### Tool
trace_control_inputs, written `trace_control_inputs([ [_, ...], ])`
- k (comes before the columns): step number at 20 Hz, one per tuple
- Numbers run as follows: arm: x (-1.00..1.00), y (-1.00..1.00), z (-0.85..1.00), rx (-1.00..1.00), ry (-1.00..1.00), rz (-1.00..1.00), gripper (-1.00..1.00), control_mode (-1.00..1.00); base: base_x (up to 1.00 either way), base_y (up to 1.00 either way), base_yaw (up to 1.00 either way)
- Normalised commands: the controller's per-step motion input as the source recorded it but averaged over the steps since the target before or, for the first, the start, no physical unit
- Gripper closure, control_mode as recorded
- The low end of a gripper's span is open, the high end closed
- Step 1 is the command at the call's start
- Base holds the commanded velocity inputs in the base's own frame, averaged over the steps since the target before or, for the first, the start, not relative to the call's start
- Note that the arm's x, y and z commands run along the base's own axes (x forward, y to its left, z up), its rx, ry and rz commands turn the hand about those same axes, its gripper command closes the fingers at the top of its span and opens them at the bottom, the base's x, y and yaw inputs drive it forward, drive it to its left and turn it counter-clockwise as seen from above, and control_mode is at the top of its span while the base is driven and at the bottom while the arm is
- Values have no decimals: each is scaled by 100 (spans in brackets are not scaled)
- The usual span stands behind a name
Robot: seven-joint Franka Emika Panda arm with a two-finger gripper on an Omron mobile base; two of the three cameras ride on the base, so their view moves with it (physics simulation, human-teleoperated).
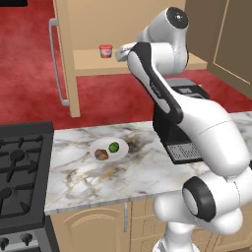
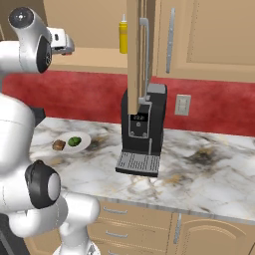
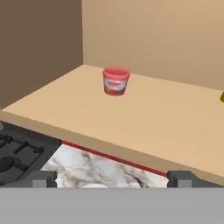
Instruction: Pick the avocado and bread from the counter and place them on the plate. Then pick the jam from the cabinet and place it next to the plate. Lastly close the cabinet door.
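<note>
— Where's the jam (image 3: pixel 116 81) now?

— Upright on the cabinet (image 1: pixel 93 19) shelf, toward its left end, nothing touching it. Avocado (image 1: pixel 113 146) and bread (image 1: pixel 102 155) already sit on the plate (image 1: pixel 121 142) down on the surface (image 1: pixel 142 172).

— And the tool (image 3: pixel 112 178)?

— Spread wide, empty, at the shelf's front edge. The jar lies straight ahead and deeper in, a touch left of centre, so I'd guess a plain forward reach.
</note>
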Motion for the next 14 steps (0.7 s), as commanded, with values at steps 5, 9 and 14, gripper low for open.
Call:
trace_control_inputs([
  [5,42,23,-9,0,3,-5,-100,-100,0,0,0],
  [9,49,29,-11,0,0,-1,-100,-100,0,0,0],
  [14,48,6,-11,0,0,0,-100,-100,0,0,0],
])
